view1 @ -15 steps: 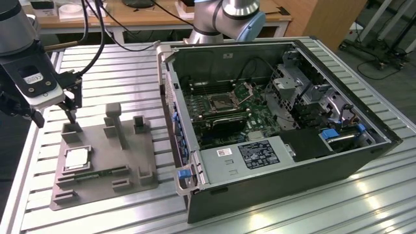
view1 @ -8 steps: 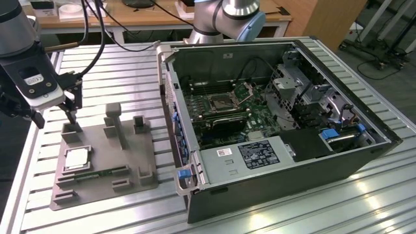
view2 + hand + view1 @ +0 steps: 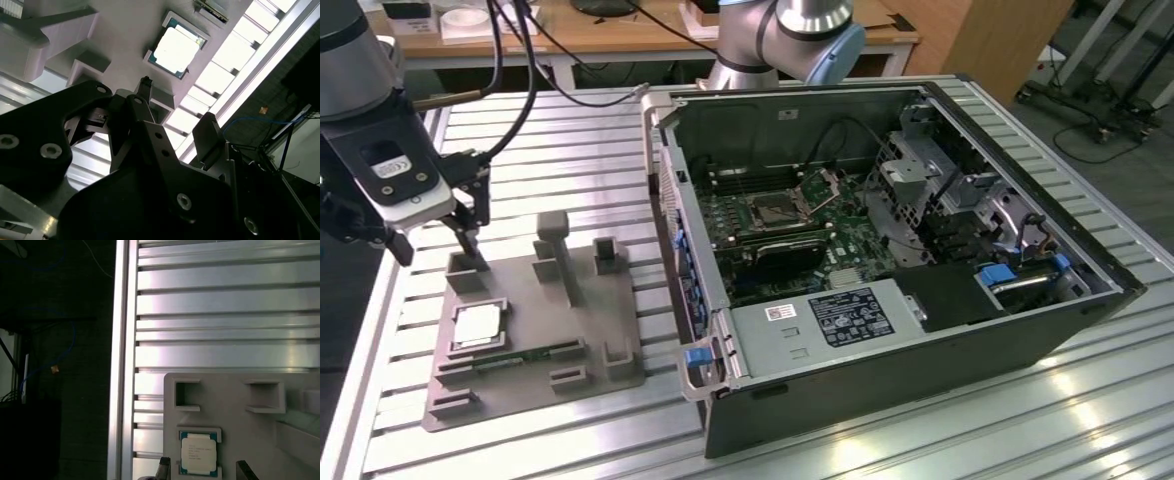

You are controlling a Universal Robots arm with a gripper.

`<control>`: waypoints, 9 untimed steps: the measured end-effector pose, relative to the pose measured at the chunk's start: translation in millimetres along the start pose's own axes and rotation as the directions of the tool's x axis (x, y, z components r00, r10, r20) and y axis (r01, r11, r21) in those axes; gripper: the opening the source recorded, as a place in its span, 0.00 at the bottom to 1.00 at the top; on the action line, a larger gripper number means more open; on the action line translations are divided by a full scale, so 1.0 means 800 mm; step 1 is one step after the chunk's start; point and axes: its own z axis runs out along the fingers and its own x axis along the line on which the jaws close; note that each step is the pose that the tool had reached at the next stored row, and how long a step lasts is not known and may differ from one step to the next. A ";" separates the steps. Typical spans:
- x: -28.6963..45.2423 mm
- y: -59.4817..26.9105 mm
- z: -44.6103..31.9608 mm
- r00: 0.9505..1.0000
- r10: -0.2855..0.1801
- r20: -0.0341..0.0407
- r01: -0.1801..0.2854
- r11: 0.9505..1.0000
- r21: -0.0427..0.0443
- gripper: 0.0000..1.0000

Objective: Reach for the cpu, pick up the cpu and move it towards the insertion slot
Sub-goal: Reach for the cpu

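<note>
The cpu [image 3: 478, 327] lies flat in a square recess of the grey tray [image 3: 587, 385], at the lower left of the exterior view. It is well apart from the socket [image 3: 771, 212] inside the open computer case [image 3: 921, 330]. The fingers [image 3: 467, 242] hang spread and empty above the tray's far edge, short of the chip. Likely trouble: an off-centre descent could catch the recess rim or an upright post [image 3: 555, 255]. It could also pinch one corner, so the chip tilts and slips.

Hand [image 3: 203, 471] — body beyond the first wrist view's edge, two fingertips [image 3: 245, 471] inside
</note>
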 end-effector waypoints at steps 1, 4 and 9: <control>0.0000 0.000 0.0010 1.000 0.000 0.000 0.000 1.000 0.000 0.61; 0.0000 0.000 0.0040 1.000 0.000 0.000 0.000 1.000 0.000 0.61; 0.0000 0.000 0.0091 1.000 0.000 0.000 0.000 1.000 0.000 0.61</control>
